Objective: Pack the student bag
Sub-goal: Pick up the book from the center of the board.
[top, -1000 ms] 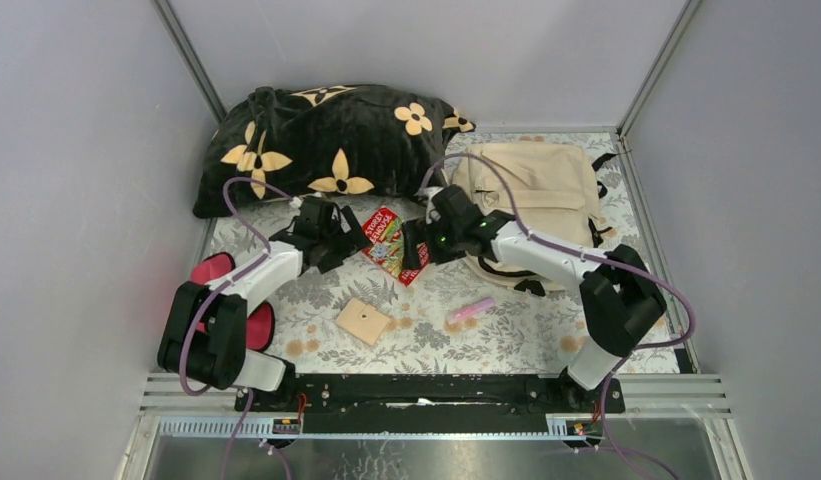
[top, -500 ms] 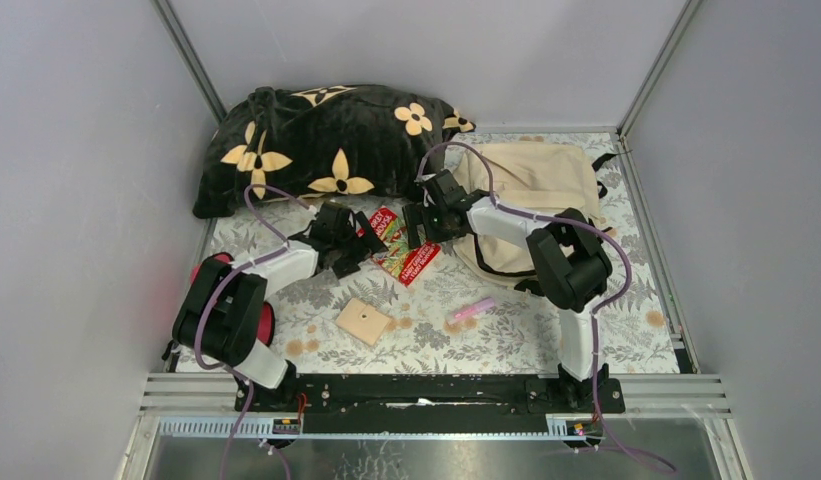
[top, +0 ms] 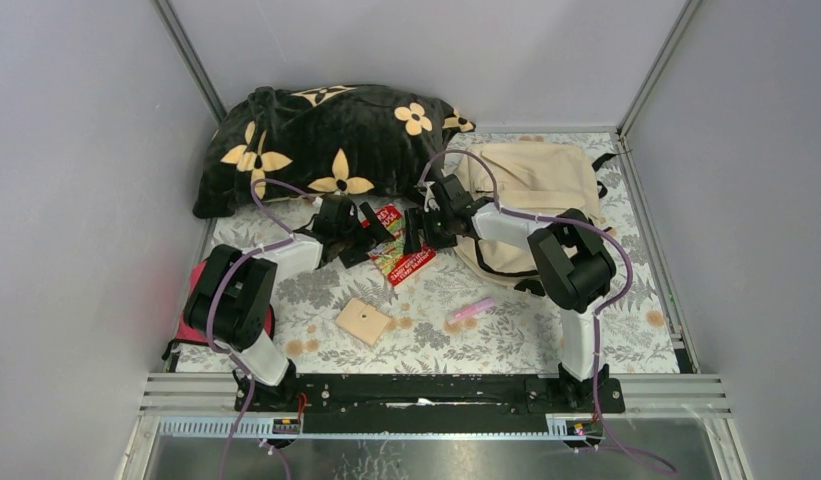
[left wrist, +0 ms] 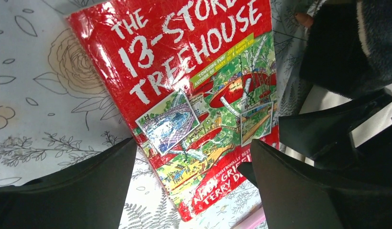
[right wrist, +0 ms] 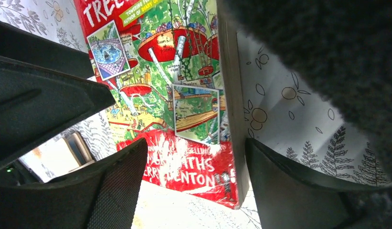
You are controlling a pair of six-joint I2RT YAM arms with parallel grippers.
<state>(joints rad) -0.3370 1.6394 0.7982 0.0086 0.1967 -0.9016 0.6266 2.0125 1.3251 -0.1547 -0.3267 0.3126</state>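
Grey walls [top: 76, 220] close the worktop [top: 506, 345] on the left, right and back. The black flowered pillow [top: 326, 140] fills the back left corner. The student bag [top: 546, 175] lies flat in the back right corner, its right side a little short of the right edge rail. The widest open stretch is the front middle, where only a beige wallet [top: 364, 321] and a small pink thing [top: 471, 309] lie, well apart from each other.

The red book [top: 401, 258] lies in the narrow gap between pillow and bag, and both arms reach in there from opposite sides. The left tool [top: 371, 232] is released, with its fingers spread wide over the cover. The right tool [top: 414, 232] also stands spread, one finger over the cover and the other beyond the book's page edge. Whether any finger touches the book cannot be told.

The right arm [top: 576, 265] covers the bag's near left part, and it is unclear whether the bag is zipped. A red pouch [top: 193, 328] is mostly hidden behind the left arm [top: 236, 295]. In the wrist views the book's title is cut off.
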